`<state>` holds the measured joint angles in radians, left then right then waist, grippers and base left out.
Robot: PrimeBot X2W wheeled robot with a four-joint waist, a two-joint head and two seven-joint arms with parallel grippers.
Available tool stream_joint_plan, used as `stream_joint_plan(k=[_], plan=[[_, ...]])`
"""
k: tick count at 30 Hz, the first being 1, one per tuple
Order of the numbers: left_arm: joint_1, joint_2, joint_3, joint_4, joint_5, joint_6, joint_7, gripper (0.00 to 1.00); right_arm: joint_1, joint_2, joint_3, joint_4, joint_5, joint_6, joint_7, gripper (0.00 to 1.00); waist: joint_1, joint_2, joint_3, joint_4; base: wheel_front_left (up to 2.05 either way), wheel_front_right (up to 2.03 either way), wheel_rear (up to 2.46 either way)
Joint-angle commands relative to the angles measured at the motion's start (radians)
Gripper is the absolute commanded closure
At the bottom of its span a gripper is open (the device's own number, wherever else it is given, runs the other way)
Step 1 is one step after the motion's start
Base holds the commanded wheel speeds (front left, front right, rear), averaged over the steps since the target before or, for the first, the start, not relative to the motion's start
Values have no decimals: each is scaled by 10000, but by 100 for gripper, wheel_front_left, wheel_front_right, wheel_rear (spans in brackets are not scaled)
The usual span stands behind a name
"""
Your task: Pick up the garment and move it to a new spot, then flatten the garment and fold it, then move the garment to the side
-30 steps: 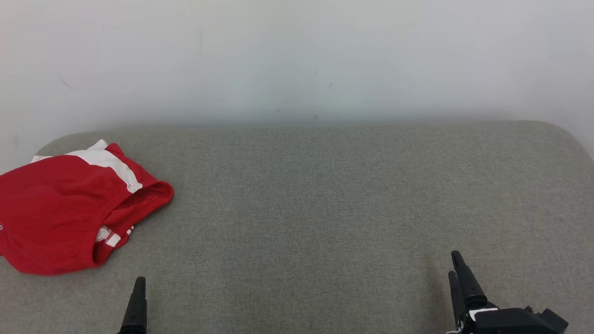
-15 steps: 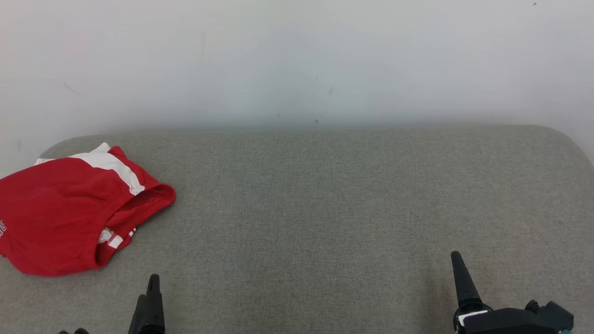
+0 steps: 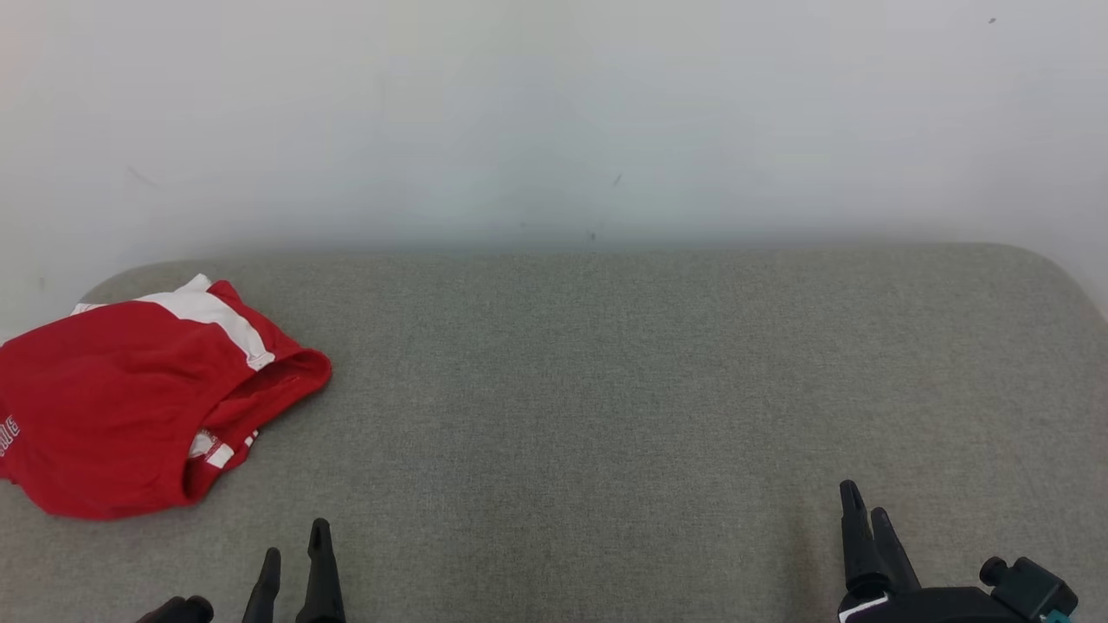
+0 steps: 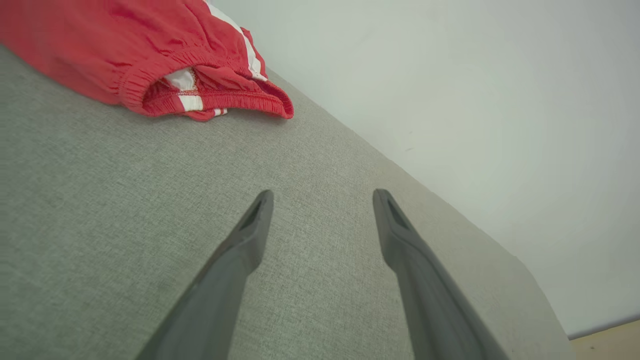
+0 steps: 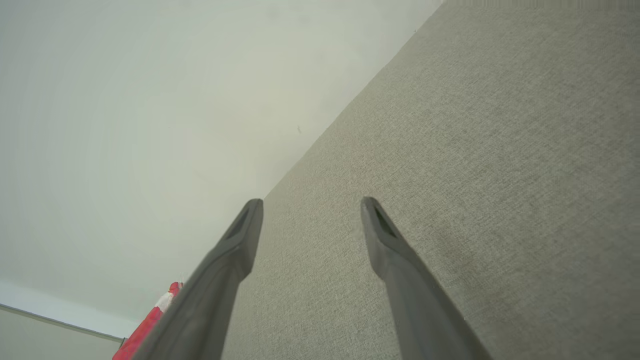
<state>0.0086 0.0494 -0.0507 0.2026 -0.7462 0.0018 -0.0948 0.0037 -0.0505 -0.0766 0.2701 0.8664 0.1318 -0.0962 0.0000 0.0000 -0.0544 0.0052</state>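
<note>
The garment is a red pair of shorts with white stripes, lying crumpled at the far left of the grey fabric surface. The left wrist view shows it at the top left as the garment, its elastic waistband facing the camera. My left gripper is open at the lower left, below and right of the garment and apart from it, with nothing between its fingers. Low on the right, my right gripper stands open and empty, far from the garment, a red sliver at that view's lower left.
A pale wall rises behind the grey surface. The surface's back corners are rounded, and its right end curves off near the frame edge.
The head camera has tilted, shifting the whole picture down a little. My left gripper has come further into view and turned, so both its fingers show. The garment has not moved.
</note>
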Motion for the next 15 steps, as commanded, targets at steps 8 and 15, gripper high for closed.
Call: stream_joint_plan(k=[8,15], plan=[[111,224,-355,-170,1485,209,-291,0,96,-2,-102,64,-1503,-10,-285,0,0,0,-119,29,0,0,0],[196,293,-511,-182,2204,235,-489,0,183,-1,-62,48,-2616,-11,-480,0,0,0,-179,16,0,0,0]])
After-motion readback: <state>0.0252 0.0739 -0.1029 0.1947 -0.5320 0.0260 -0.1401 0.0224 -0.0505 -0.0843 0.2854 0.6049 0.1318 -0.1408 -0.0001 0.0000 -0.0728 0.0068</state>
